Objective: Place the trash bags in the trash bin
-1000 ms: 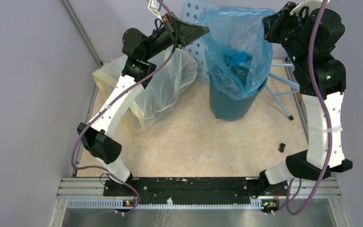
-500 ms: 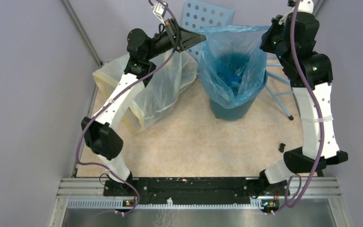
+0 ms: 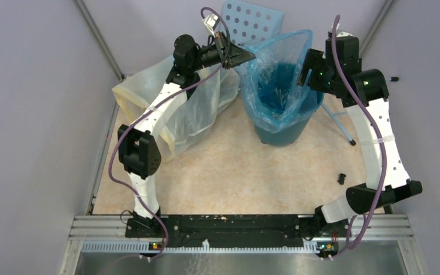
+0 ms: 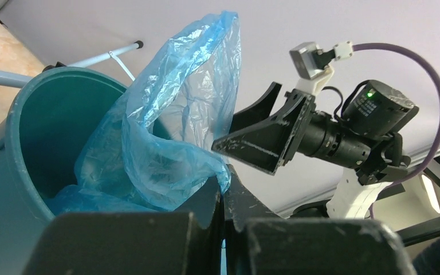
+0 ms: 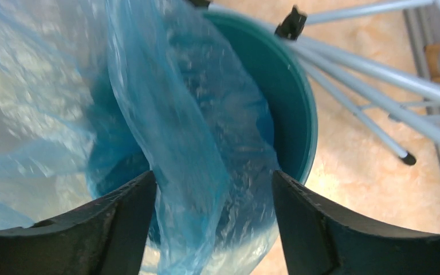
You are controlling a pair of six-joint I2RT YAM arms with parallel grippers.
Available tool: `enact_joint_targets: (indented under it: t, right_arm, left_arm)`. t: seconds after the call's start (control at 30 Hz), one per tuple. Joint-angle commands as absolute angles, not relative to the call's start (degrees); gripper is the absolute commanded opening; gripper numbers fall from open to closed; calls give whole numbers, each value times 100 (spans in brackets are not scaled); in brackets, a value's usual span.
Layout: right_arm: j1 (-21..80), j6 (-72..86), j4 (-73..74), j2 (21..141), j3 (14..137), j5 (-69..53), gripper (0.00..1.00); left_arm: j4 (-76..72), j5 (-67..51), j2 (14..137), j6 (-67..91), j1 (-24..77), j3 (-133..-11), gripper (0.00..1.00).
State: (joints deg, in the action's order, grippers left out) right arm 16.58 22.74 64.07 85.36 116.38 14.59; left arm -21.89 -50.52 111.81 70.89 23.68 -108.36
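The light-blue trash bag (image 3: 279,74) stands in the dark-teal trash bin (image 3: 281,133), its upper part rising above the rim and one flap draped over the front. My left gripper (image 3: 246,56) is shut on the bag's left edge; in the left wrist view the film (image 4: 172,126) is pinched between its fingertips (image 4: 224,179) beside the bin (image 4: 28,132). My right gripper (image 3: 306,67) is at the bag's right side, open. In the right wrist view a fold of the bag (image 5: 189,166) hangs loose between the wide jaws of the right gripper (image 5: 212,192), above the bin rim (image 5: 308,120).
A large whitish translucent bag (image 3: 195,109) lies left of the bin under my left arm. A pale-blue perforated panel (image 3: 253,23) leans behind the bin, with thin pale-blue legs (image 3: 339,117) to the right. A small black object (image 3: 341,179) lies on the table near my right arm.
My right gripper has opened, let go of the bag's right edge and come down toward the bin. My left gripper came down with the bag's edge, and the bag's mouth has narrowed.
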Motion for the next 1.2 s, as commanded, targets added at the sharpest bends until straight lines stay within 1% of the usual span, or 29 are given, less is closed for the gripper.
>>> enact_joint_targets:
  t: [0.0, 0.1, 0.23, 0.27, 0.37, 0.43, 0.57, 0.7, 0.83, 0.9, 0.97, 1.0, 1.1, 1.17]
  right_arm:
    - [1602, 2465, 6132, 8136, 11358, 990, 69]
    - [1597, 2440, 6353, 8404, 11606, 883, 63]
    - [1595, 2474, 6674, 8706, 12035, 879, 43]
    - [1598, 2497, 6755, 8739, 12171, 931, 37]
    - [1592, 2595, 7052, 8804, 12417, 1219, 13]
    - [1555, 2577, 7153, 8779, 12489, 1397, 1]
    - [955, 2562, 7155, 8769, 12577, 1130, 0]
    - [326, 2509, 7063, 8999, 13127, 880, 0]
    - [24, 2500, 7162, 9540, 13833, 615, 0]
    - [19, 2530, 7246, 9679, 13963, 468, 0]
    - [24, 2575, 7261, 9644, 13755, 221, 0]
    - [22, 2600, 7200, 9547, 13453, 120, 0]
    - [24, 2671, 6778, 9116, 12106, 24, 0]
    - [20, 2692, 6461, 8857, 11534, 19, 0]
  left_arm:
    - [-2591, -5210, 11209, 7192, 2321, -11138, 0]
    - [-2602, -5246, 11257, 7242, 2312, -11219, 0]
    - [-2620, -5298, 11254, 7253, 2286, -11258, 0]
    - [-2615, -5311, 11258, 7251, 2275, -11258, 0]
    - [-2593, -5306, 11295, 7253, 2259, -11248, 0]
    - [-2613, -5269, 11354, 7249, 2257, -11268, 0]
    - [-2698, -5203, 11689, 7363, 2261, -11591, 0]
    - [-2690, -5130, 12137, 7519, 2258, -12274, 0]
    - [-2735, -4848, 12594, 7706, 2263, -13004, 0]
    - [-2761, -4826, 12780, 7834, 2268, -13245, 0]
    - [-2724, -4922, 12775, 7850, 2266, -13132, 0]
    - [-2654, -4973, 12691, 7738, 2267, -12912, 0]
    - [-2553, -5016, 12228, 7441, 2255, -11713, 0]
    - [-2524, -5081, 12119, 7322, 2258, -11286, 0]
